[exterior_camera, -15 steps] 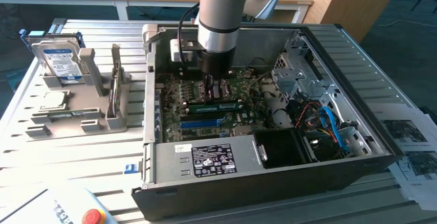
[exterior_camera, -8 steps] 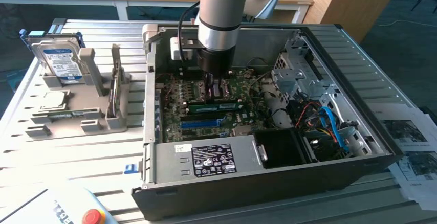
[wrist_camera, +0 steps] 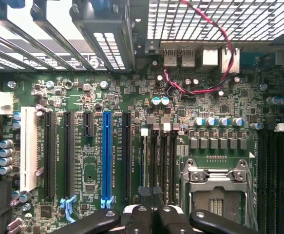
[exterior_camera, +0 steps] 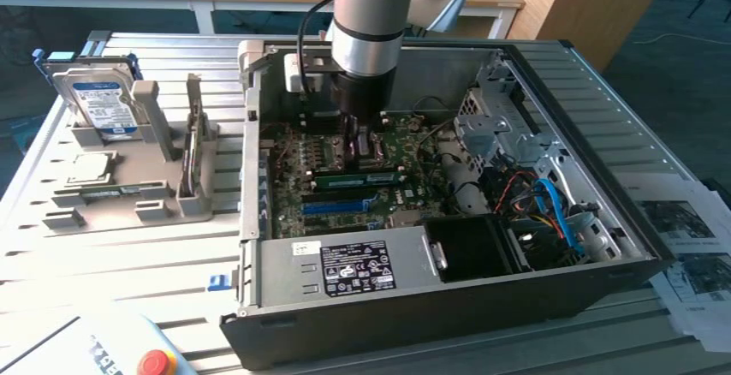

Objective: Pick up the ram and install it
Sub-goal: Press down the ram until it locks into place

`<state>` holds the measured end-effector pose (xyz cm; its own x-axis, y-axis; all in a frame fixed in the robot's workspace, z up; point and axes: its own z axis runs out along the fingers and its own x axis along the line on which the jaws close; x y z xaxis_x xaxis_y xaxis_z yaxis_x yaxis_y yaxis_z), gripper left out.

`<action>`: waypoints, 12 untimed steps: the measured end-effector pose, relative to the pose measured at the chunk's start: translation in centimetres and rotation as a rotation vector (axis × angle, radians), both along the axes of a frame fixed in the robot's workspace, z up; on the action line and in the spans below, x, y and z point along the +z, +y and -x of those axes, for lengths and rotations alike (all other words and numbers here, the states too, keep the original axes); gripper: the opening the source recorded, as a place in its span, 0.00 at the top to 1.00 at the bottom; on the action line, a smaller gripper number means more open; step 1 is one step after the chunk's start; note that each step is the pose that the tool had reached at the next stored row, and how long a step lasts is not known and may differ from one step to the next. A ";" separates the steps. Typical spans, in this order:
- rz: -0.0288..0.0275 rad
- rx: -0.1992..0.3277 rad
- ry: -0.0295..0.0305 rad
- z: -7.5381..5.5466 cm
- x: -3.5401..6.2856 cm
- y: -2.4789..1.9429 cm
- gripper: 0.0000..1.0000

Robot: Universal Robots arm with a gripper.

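Ram (exterior_camera: pixel 356 179) lies flat across the motherboard (exterior_camera: pixel 342 157) inside the open computer case (exterior_camera: pixel 457 306), a green stick just beyond the blue slot (exterior_camera: pixel 341 205) in the exterior view; whether it is fully seated cannot be told. Gripper (exterior_camera: pixel 354 131) hangs straight down into the case just behind the ram, apart from it. In the wrist view the black gripper (wrist_camera: pixel 151 214) has its two fingertips drawn close together, nothing visible between them, above the narrow dark slots beside the long blue slot (wrist_camera: pixel 106 156). Grey holder (exterior_camera: pixel 126 178) with a hard drive (exterior_camera: pixel 101 101) stands outside the case on the slatted table (exterior_camera: pixel 137 264), at the exterior view's left
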<state>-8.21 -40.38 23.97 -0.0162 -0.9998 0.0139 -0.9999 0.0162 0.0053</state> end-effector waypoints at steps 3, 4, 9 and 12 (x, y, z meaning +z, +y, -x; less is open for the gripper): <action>0.0000 0.000 -0.0001 0.0 0.50 0.00 0.90; -0.0001 0.000 0.0000 0.0 0.67 0.00 0.90; -0.0001 0.000 0.0000 0.0 1.57 0.00 0.90; 0.0000 0.000 0.0000 0.0 2.08 0.00 0.90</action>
<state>-8.21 -40.38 26.05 -0.0161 -0.9998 0.0138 -0.9999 0.0162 0.0052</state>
